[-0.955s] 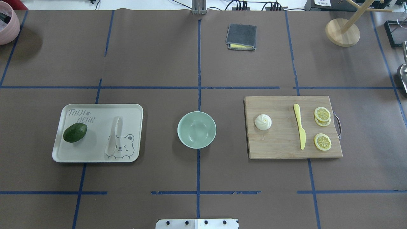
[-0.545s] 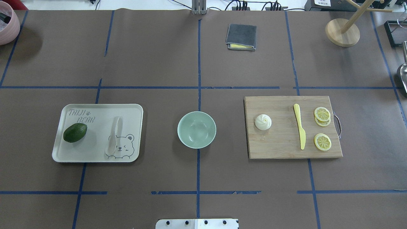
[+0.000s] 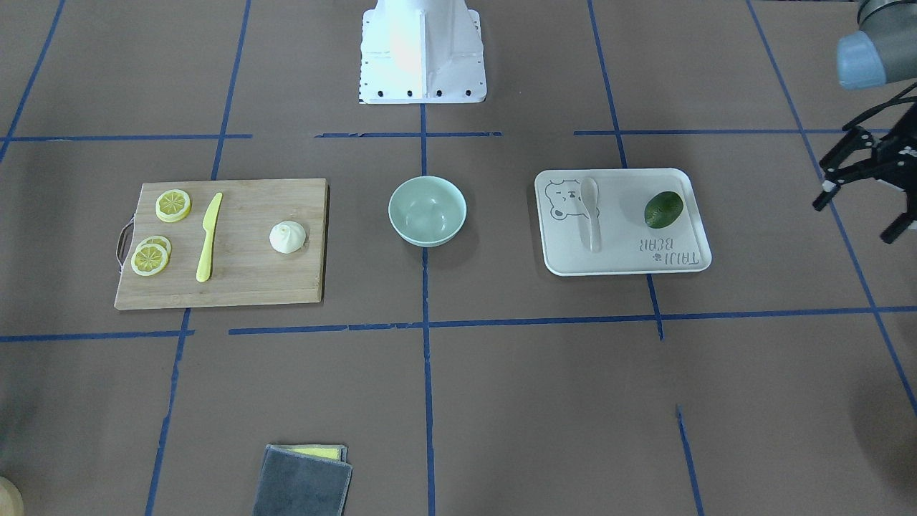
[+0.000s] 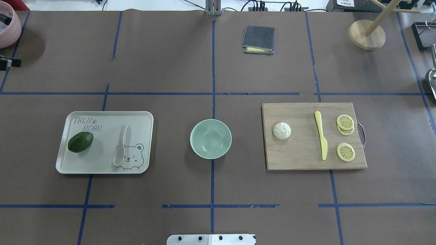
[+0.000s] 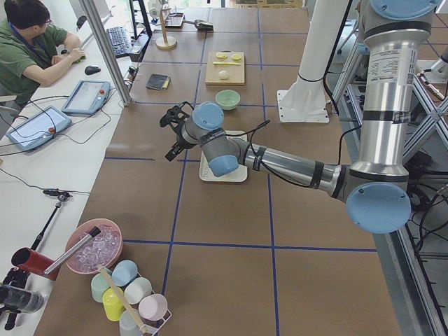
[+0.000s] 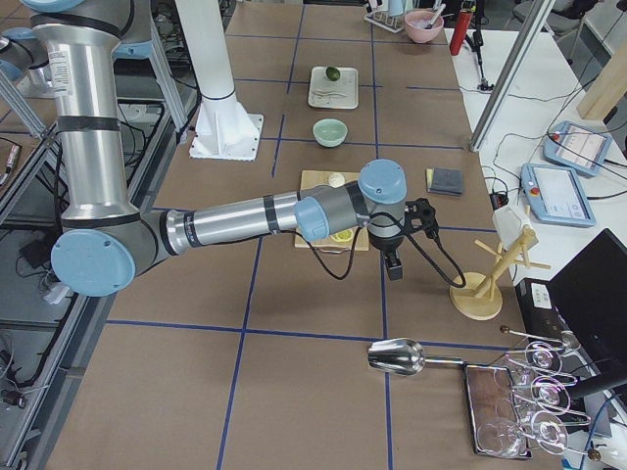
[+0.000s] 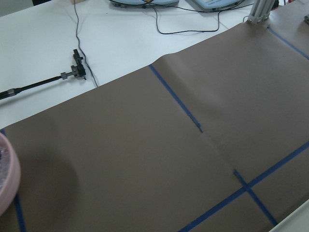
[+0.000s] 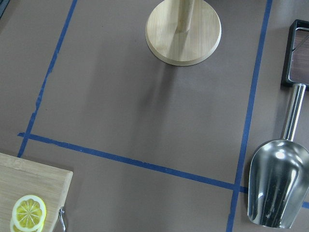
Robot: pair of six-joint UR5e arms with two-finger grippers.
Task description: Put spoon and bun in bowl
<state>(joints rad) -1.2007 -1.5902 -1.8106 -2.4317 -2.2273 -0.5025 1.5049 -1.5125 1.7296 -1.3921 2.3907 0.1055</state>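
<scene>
The off-white spoon [image 4: 122, 146] lies on the white bear-print tray [image 4: 102, 163], scoop toward me. The white bun [image 4: 282, 131] sits on the left part of the wooden cutting board [image 4: 299, 153]. The mint-green bowl [image 4: 211, 138] stands empty between them at the table's middle. My left gripper [image 3: 856, 217] is open and empty, held in the air well outside the tray; only its tip shows in the overhead view [image 4: 8, 62]. My right gripper [image 6: 409, 245] shows only in the exterior right view, beyond the board's far right; it is open.
A green avocado [image 4: 80, 142] lies on the tray. A yellow knife [image 4: 321, 134] and lemon slices [image 4: 345, 151] lie on the board. A folded grey cloth [image 4: 259, 39], a wooden stand [image 4: 367, 34], a pink bowl [image 4: 6, 27] and a metal scoop [image 8: 277, 188] sit at the table's edges.
The tip of my left gripper has come into the overhead view at its left edge. The spoon, bun and bowl have not moved.
</scene>
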